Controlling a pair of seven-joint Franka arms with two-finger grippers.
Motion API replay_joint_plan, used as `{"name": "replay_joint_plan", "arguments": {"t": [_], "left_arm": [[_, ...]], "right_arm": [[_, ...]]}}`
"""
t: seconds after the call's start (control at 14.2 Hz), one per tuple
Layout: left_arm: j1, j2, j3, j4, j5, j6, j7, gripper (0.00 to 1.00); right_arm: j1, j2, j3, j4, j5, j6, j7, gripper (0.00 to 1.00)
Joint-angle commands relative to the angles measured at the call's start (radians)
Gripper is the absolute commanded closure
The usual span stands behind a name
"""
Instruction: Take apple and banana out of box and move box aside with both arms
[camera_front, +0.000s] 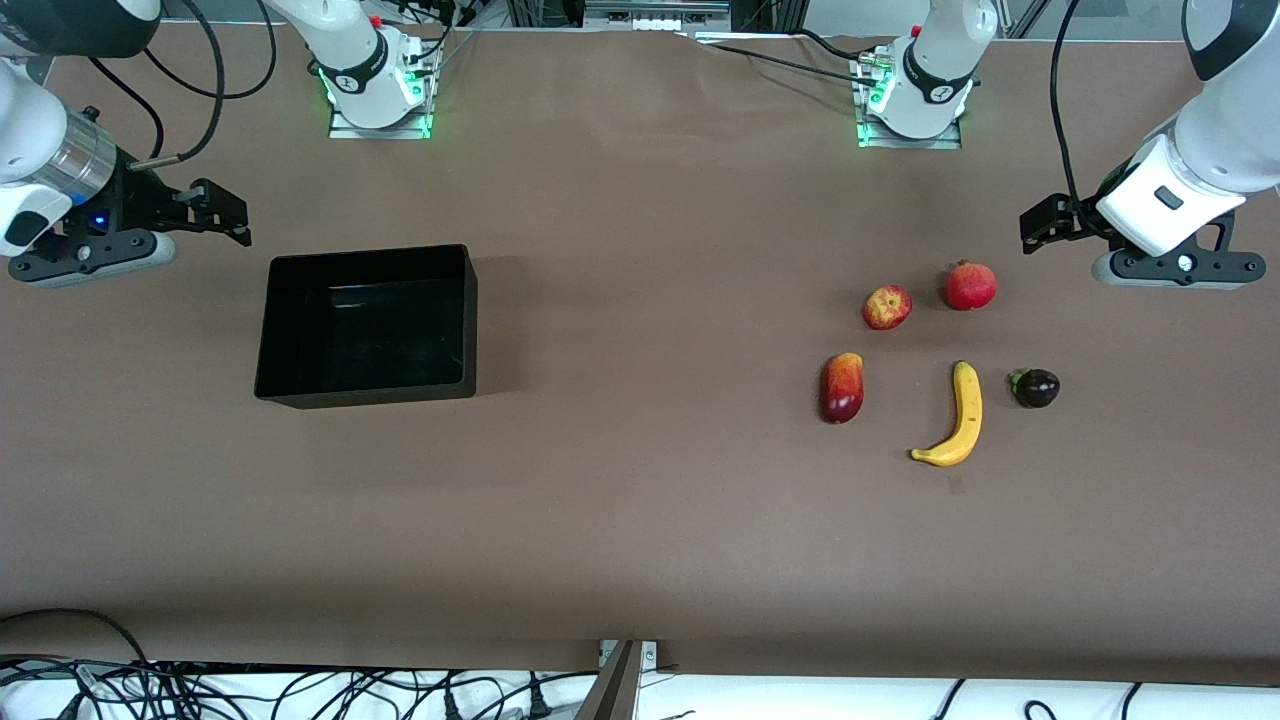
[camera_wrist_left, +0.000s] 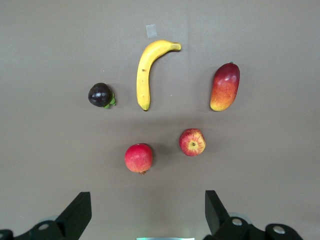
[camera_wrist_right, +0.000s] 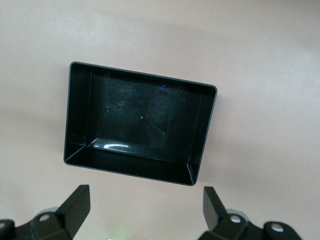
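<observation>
The left gripper (camera_front: 1035, 225) hangs in the air at the left arm's end of the desk (camera_front: 640, 520), its wrist tipped down toward the fruit, jaws spread wide and holding nothing. The right gripper (camera_front: 225, 210) hangs at the right arm's end, just beside the black box (camera_front: 300, 385), jaws likewise released and empty.

The box sits upright on the desk, open top up, nothing inside it. Well apart from it, toward the left arm's end, lie five fruits. The banana (camera_front: 962, 418) lies nearest the front camera, between a red-and-yellow mango (camera_front: 842, 387) and a small dark fruit, perhaps a mangosteen (camera_front: 1035, 387). The apple (camera_front: 887, 307) lies farther from the camera, beside a red pomegranate (camera_front: 970, 286). None of them touch.
</observation>
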Motion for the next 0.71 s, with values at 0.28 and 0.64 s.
{"name": "replay_joint_plan", "arguments": {"t": [0.28, 0.64], "left_arm": [[-0.004, 0.001, -0.002, 0.028, 0.027, -0.015, 0.006, 0.00], [-0.005, 0.001, -0.002, 0.028, 0.027, -0.016, 0.006, 0.00]], "right_arm": [[-0.041, 0.025, 0.050, 0.099, -0.018, -0.017, 0.008, 0.00], [-0.044, 0.028, 0.046, 0.111, -0.024, 0.000, 0.009, 0.00]]}}
